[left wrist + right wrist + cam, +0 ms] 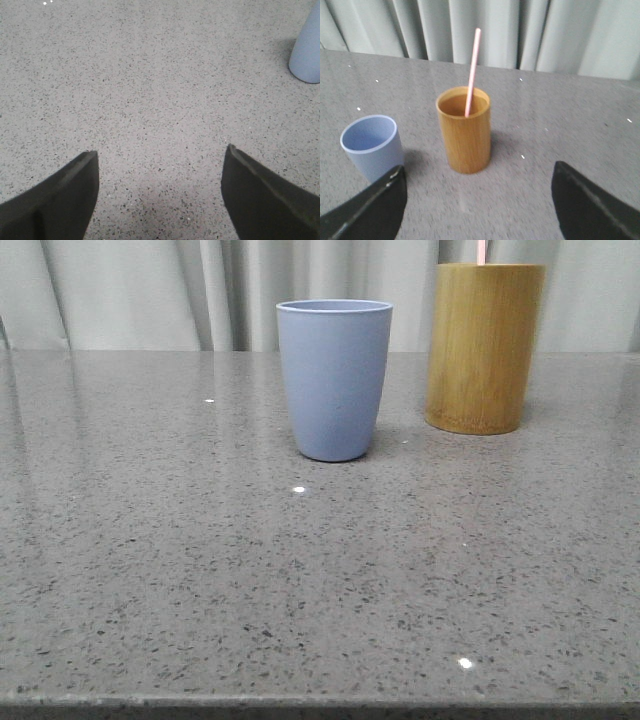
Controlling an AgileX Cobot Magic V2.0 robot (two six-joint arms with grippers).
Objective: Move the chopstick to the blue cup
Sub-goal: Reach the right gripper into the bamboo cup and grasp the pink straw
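1. The chopstick point(472, 70) stands in the bamboo holder point(465, 130), its lower end inside and its upper part rising well above the rim; its long axis is near upright, leaning slightly toward the holder's far side as the right wrist view has it; in the front view a sliver of pink point(482, 250) rises above the holder's rim at the frame's top edge.
2. The blue cup point(334, 378) stands upright and empty to the left of the holder, near it but apart, and a little closer to the robot; both rest on the grey speckled table point(200, 570).
3. The right gripper point(479, 185) faces the holder almost head-on, its fingers spread wide with nothing between them; the holder and the stick lie straight ahead of it, the cup off to the holder's left.
4. The left gripper point(160, 160) is likewise spread and empty, hanging over bare table; the blue cup's base sits at the edge of its view, off to one side, and no holder lies before it.
5. Judged from this, the right arm is the better placed for the stick; the move turns on that upright axis, since the free length above the holder's rim is the part to pinch, and the stick would have to be lifted along its own line to clear the holder before it goes leftward to the cup; nothing of the transfer is yet done.
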